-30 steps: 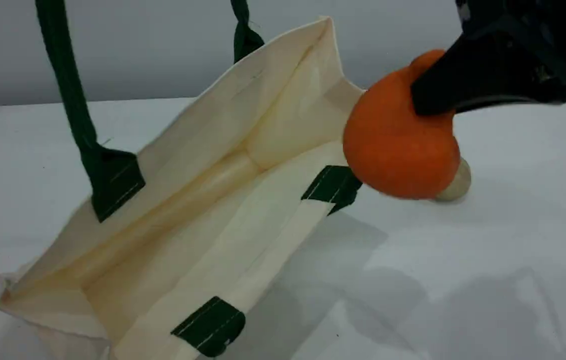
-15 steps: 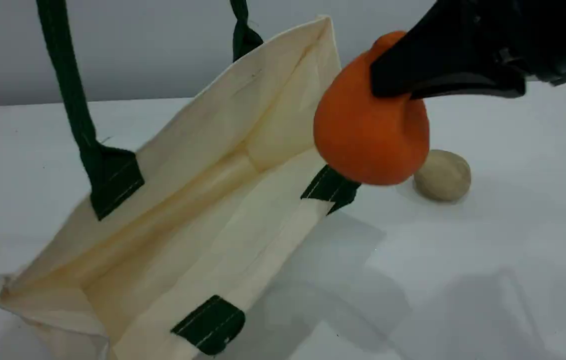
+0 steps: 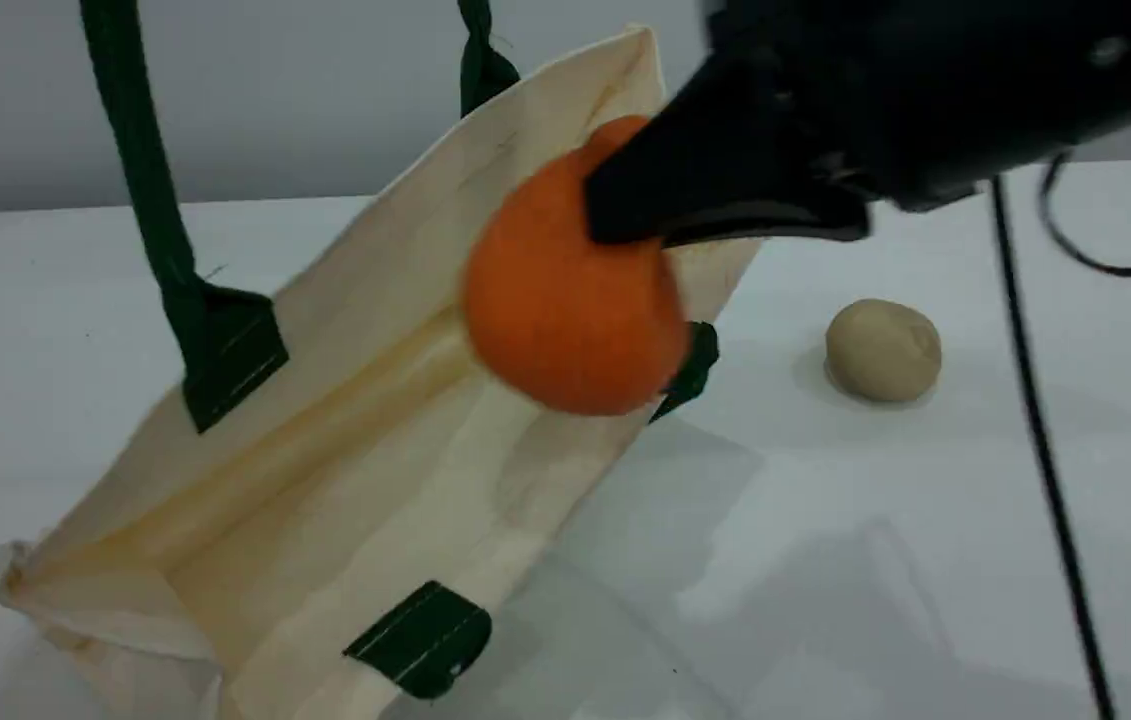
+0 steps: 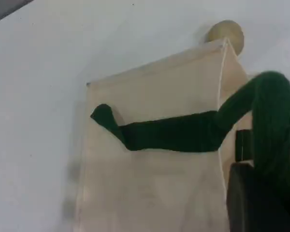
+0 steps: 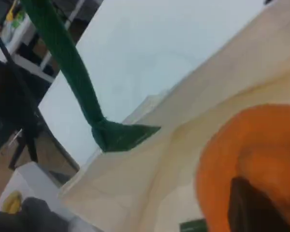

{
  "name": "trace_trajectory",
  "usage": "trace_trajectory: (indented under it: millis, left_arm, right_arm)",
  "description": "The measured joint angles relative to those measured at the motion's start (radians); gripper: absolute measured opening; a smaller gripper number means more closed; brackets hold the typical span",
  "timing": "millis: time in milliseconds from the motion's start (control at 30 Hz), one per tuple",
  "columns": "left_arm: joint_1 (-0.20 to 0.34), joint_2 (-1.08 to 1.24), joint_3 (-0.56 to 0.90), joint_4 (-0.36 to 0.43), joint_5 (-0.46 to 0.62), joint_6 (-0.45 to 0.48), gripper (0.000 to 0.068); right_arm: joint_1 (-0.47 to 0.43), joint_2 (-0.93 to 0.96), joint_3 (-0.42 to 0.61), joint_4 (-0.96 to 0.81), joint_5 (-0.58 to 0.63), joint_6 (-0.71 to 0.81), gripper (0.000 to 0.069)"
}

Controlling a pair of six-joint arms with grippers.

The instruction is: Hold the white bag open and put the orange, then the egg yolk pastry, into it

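Your right gripper (image 3: 625, 215) pinches the orange (image 3: 565, 310) by its top above the bag's (image 3: 375, 480) open mouth; release early and it could clip the rim, rolling out toward the pastry (image 3: 883, 350).

The right arm reached in from the upper right, its black tool (image 3: 625, 215) clamped tight and angled down-left. The left arm's black tool (image 4: 261, 198), also clamped, showed only in its wrist view.
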State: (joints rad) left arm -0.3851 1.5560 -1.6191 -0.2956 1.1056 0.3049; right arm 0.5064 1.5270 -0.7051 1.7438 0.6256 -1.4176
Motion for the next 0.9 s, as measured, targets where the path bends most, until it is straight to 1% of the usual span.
trace_trajectory:
  millis: [67,167,300,433,700,800,900]
  left_arm:
    - [0.000,0.000,0.000,-0.003,0.000,0.000,0.0086]
    - [0.000,0.000,0.000,-0.003,0.000,0.000,0.0086]
    - [0.000,0.000,0.000,-0.022,0.000,0.000,0.0086]
    - [0.000,0.006,0.000,-0.022,-0.007,0.000,0.0086]
    - [0.000,0.008,0.000,-0.033,-0.007,0.000,0.0086]
    - [0.000,0.008,0.000,-0.060,-0.006,0.000,0.0086]
    - [0.000,0.008,0.000,-0.062,-0.005,0.003,0.0086]
  right_arm:
    - [0.016,0.034,-0.027,0.000,-0.019,0.000,0.0036]
    - [0.016,0.084,-0.058,0.004,-0.052,-0.002,0.0036]
    - [0.025,0.152,-0.105,0.004,-0.038,-0.006,0.0036]
    - [0.062,0.223,-0.157,0.003,-0.025,-0.006,0.0036]
    - [0.169,0.350,-0.268,-0.001,-0.025,-0.013,0.0036]
    - [0.174,0.398,-0.298,-0.001,-0.028,-0.024,0.0036]
    - [0.173,0.430,-0.319,-0.001,-0.030,-0.026,0.0036]
